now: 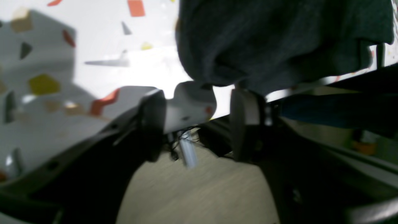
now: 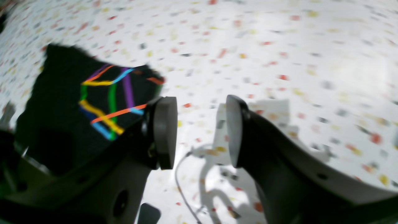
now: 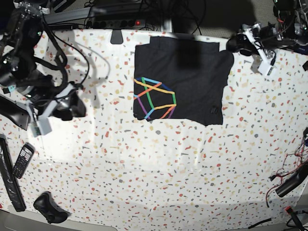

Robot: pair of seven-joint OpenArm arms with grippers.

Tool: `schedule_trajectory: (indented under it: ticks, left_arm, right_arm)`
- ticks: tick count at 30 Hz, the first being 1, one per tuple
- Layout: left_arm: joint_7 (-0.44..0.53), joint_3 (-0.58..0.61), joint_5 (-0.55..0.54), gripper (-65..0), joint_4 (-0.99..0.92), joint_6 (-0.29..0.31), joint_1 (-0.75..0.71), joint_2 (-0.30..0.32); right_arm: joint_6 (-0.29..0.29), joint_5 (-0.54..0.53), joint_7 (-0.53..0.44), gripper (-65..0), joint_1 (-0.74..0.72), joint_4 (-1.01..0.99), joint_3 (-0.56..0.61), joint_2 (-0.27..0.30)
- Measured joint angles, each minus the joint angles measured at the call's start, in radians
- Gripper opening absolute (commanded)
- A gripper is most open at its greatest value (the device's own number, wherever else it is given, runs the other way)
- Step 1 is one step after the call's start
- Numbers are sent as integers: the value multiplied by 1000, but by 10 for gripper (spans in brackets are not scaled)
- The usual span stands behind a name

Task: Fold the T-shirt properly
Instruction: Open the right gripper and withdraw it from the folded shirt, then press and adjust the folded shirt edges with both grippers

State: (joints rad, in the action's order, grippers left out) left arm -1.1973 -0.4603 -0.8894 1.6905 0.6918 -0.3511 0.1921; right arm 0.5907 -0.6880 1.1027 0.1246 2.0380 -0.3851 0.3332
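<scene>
The T-shirt (image 3: 192,77) lies folded into a black rectangle at the far middle of the table, its rainbow line print (image 3: 154,98) facing up at its near left. My left gripper (image 3: 234,44) hovers at the shirt's far right corner. In the left wrist view its jaws (image 1: 199,124) stand open with nothing between them, and the black cloth (image 1: 279,40) bunches just beyond the right fingertip. My right gripper (image 3: 77,107) is well left of the shirt, open and empty (image 2: 200,132). The printed shirt (image 2: 93,102) shows past its left finger.
A speckled white cloth (image 3: 159,173) covers the table. A phone (image 3: 22,160), a long black bar (image 3: 8,180) and a black object (image 3: 48,208) lie along the near left edge. A power strip (image 3: 110,21) runs behind the table, and loose cables (image 3: 288,183) sit at near right.
</scene>
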Motion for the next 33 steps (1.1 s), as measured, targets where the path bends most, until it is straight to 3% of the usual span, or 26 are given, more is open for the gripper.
schedule_trajectory:
  ticks: [2,4,7,9,14,20,24,33]
  left_arm:
    - [-10,0,-90,-339,3,0,0,0]
    - [-45,0,-186,-396,10,0,0,0]
    - [-67,6,-225,-545,10,0,-3,-3]
    - [-65,18,-220,-650,10,1,-10,-3]
    - [-40,97,-119,-650,10,0,-14,-3]
    - [159,203,43,-650,10,0,-14,-3]
    - [233,252,132,-650,3,-107,-14,-2]
    - [309,285,133,-650,-78,-120,-13,-3]
  right_arm:
    - [0,0,-9,-451,0,-3,64,0]
    - [0,4,-55,-524,0,-5,132,-1]
    - [0,95,-158,-650,-3,-5,235,0]
    - [0,180,-190,-650,-10,-10,298,0]
    - [-1,247,-229,-650,-87,-152,421,0]
    - [-4,248,-234,-650,-220,-362,529,2]
    - [-4,247,-252,-650,-289,-447,609,2]
    - [-3,248,-326,-650,-315,-581,737,2]
